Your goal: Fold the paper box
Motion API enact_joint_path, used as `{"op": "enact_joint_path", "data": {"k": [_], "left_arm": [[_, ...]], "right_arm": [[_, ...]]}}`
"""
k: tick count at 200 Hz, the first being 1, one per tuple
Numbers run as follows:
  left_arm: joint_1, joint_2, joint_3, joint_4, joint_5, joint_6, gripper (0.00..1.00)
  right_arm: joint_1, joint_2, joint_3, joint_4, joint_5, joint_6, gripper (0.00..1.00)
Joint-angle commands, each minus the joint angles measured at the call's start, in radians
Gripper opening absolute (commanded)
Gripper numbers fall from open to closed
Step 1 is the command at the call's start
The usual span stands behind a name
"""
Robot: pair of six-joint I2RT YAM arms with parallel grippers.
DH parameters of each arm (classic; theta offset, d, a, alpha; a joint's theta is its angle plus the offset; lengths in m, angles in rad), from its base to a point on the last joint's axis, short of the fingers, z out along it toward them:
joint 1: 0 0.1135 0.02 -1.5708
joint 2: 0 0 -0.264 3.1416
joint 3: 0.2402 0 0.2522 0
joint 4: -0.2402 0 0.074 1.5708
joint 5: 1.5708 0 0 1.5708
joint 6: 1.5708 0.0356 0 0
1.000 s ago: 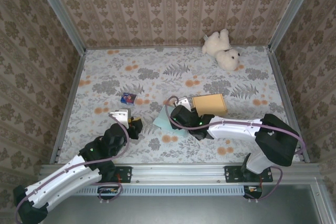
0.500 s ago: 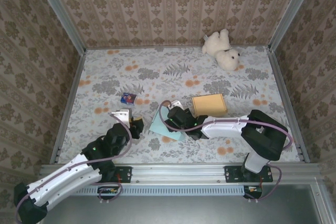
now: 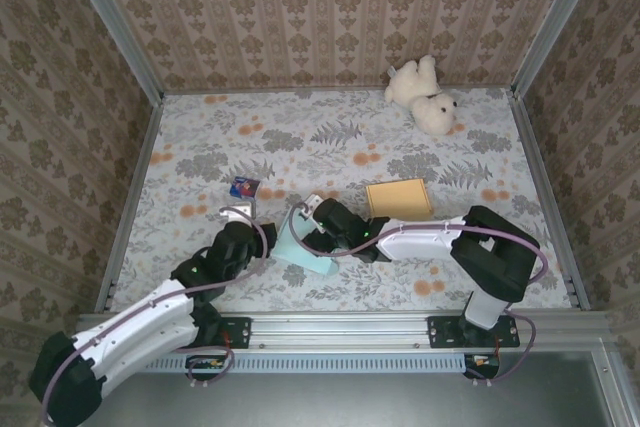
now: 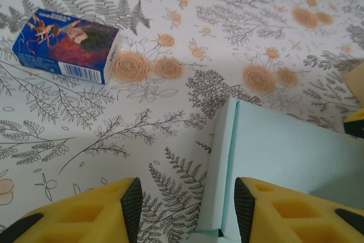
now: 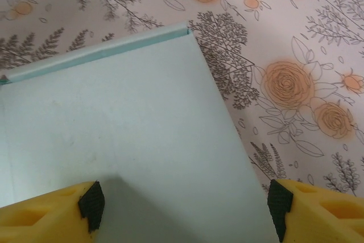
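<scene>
Top external view puts my left gripper (image 3: 262, 244) at the left edge of the pale teal paper box (image 3: 297, 250). My right gripper (image 3: 310, 227) sits on the box's far side, so both arms are at it and the left one has the edge.

In the left wrist view my left jaws stand apart. The box's raised side wall (image 4: 219, 180) sits in the gap, close against my right-hand pad (image 4: 284, 211), while my left-hand pad (image 4: 108, 211) is clear of it, so nothing is pinched. That wall runs almost straight ahead of my fingertips with a slight lean to the right, and the flat panel spreads off to my right. I judge the coming move turns on this: the fold line already lies along my reach, so closing or pushing sideways would work on the wall without turning my wrist.

In the right wrist view my right jaws are spread wide, straddling a broad panel with a folded rim (image 5: 96, 52) ahead of the tips. I cannot tell whether the tips press on it.

Underneath is a flat floral tablecloth (image 3: 200, 147), which I expect lets thin paper slide. For room, a small blue printed carton (image 4: 65, 46) lies ahead and left of my left gripper, well apart. A tan flat box (image 3: 398, 198) sits beyond my right forearm, and a white teddy bear (image 3: 425, 95) is far off by the back wall.
</scene>
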Motion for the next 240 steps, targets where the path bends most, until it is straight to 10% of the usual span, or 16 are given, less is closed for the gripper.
{"op": "enact_joint_path", "data": {"k": [1, 74, 240], "left_arm": [[0.020, 0.032, -0.016, 0.090, 0.071, -0.013, 0.49], [0.025, 0.033, -0.045, 0.130, 0.058, 0.002, 0.49], [0.025, -0.077, -0.051, -0.085, 0.067, -0.159, 0.58]], "right_arm": [[0.005, -0.075, -0.027, 0.024, -0.042, 0.057, 0.79], [0.008, -0.228, -0.159, -0.073, 0.186, 0.618, 0.80], [0.014, -0.068, -0.204, 0.053, 0.147, 0.716, 0.75]]}}
